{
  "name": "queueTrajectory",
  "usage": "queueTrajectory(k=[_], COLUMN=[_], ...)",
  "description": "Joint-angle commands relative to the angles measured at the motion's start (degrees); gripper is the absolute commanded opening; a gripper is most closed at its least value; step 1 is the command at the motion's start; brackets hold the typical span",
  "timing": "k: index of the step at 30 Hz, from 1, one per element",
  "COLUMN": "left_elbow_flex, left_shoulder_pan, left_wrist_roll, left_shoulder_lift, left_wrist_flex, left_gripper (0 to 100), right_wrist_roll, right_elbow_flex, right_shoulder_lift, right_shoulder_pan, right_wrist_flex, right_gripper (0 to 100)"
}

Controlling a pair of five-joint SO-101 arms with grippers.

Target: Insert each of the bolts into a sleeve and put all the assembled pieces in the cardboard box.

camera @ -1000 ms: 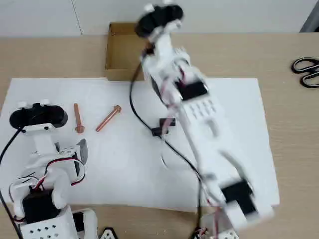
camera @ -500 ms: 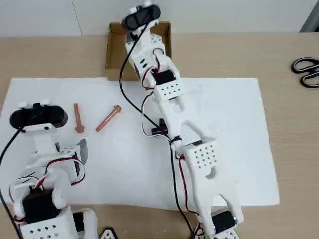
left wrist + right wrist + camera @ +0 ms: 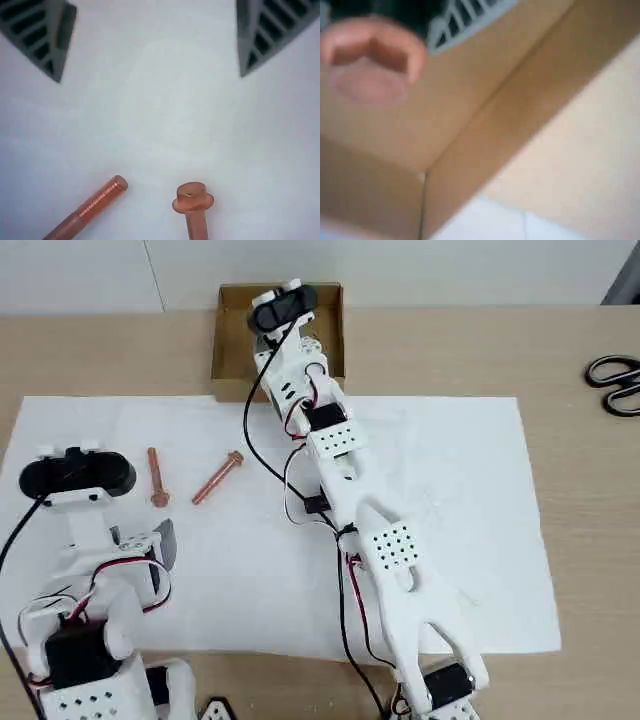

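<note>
High view: my right arm has swung off the paper (image 3: 450, 490). My right gripper (image 3: 420, 37) now hangs over the cardboard box (image 3: 228, 340), clamped on a copper piece (image 3: 367, 60). Release looks next. Left gripper (image 3: 150, 72) unmoved, jaws wide. One bolt (image 3: 156, 478) and a second bolt (image 3: 218, 478) lie loose nearby.

Table (image 3: 560, 350) under paper (image 3: 470, 470), box (image 3: 228, 340), scissors (image 3: 615, 380)

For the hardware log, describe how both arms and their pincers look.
The left arm and right arm are white plastic with boxy segments, dotted perforated panels and a black wrist camera. Loose red, black and white cables run along them. The left pincer's fingers are grey and ribbed.
</note>
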State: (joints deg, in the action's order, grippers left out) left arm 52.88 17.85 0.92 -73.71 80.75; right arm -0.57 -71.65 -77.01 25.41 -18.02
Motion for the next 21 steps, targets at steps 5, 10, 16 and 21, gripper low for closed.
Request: queueTrajectory(k=[5, 10, 16, 21], left_elbow_flex=[-0.22, -0.22, -0.22, -0.22], left_shoulder_pan=[0.0, 0.0, 0.0, 0.0], left_wrist_roll=[-0.26, -0.26, -0.26, -0.26], left_shoulder_lift=[-0.62, -0.62, -0.62, -0.62], left_wrist_flex=[-0.18, -0.18, -0.18, -0.18], left_gripper=[22, 22, 22, 22], right_wrist_roll=[0.79, 0.7, 0.88, 0.88], right_elbow_flex=[-3.96, -3.87, -4.22, -4.31], right_shoulder_lift=[1.1, 1.01, 1.19, 1.63], right_shoulder_pan=[-2.33, -3.12, -3.03, -3.21], right_wrist_flex=[1.89, 1.8, -1.54, -1.63], right_gripper=[0.6, 10.8, 20.0, 19.9])
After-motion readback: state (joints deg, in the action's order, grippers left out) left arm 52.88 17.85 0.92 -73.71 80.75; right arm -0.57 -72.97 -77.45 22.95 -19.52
